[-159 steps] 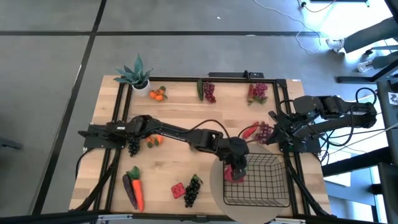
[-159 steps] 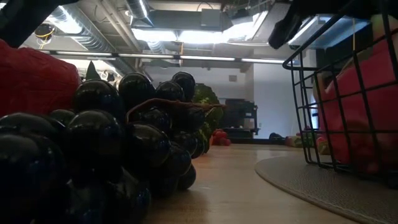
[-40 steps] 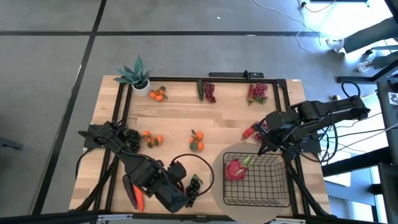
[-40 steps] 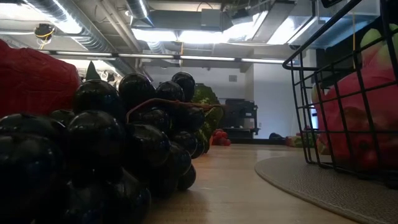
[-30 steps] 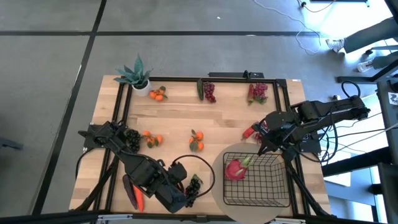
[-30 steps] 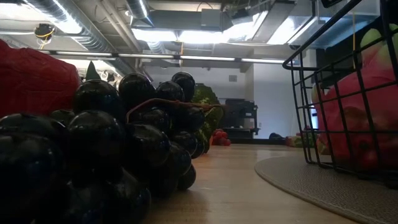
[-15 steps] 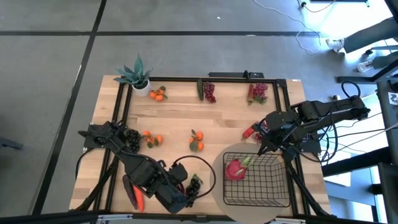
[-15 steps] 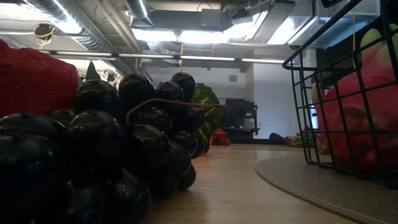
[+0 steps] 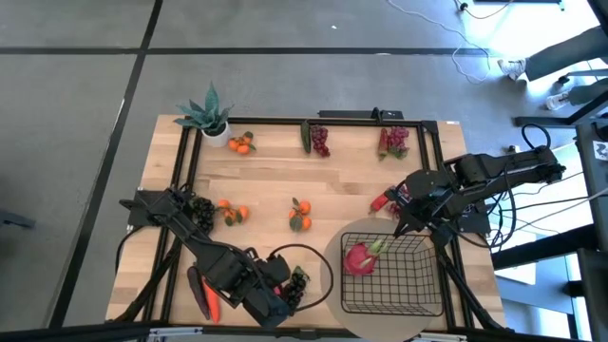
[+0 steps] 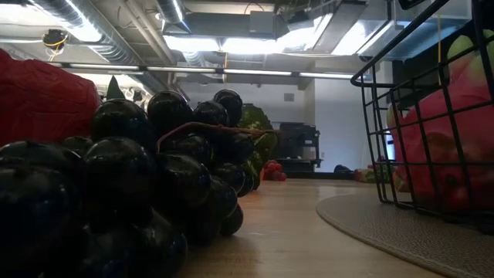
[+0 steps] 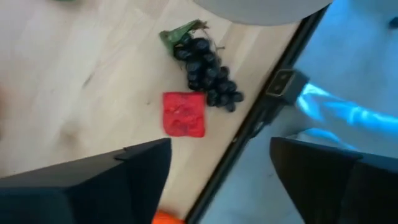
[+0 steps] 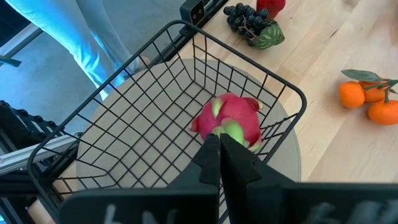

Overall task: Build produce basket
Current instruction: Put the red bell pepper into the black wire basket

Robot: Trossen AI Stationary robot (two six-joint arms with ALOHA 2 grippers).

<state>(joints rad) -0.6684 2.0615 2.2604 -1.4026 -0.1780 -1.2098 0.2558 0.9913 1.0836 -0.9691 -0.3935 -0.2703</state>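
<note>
The black wire basket (image 9: 391, 275) stands on a round beige mat near the table's right front. A pink dragon fruit (image 9: 359, 258) lies on its floor. My right gripper (image 12: 219, 142) hovers shut above the basket's far rim, behind and to the right of the dragon fruit (image 12: 227, 121). My left gripper (image 9: 282, 293) stands open above the front edge. A red strawberry (image 11: 184, 114) and dark grapes (image 11: 205, 73) lie on the wood ahead of its fingers, untouched. In the low view the same grapes (image 10: 154, 185) fill the left side, and the basket (image 10: 417, 116) stands on the right.
A carrot and an eggplant (image 9: 202, 294) lie at the front left. Tangerines (image 9: 231, 214) (image 9: 300, 215) (image 9: 242, 142) are spread mid-table and at the back. Grape bunches (image 9: 318, 141) (image 9: 392, 142) lie along the far edge. A red chili (image 9: 383, 201) is beside my right arm, and a potted plant (image 9: 209, 114) stands at the far left.
My left gripper has shifted a little toward the table's near edge beside the dark grapes, and its cable loop has moved with it. The fruit and the basket have stayed where they were.
</note>
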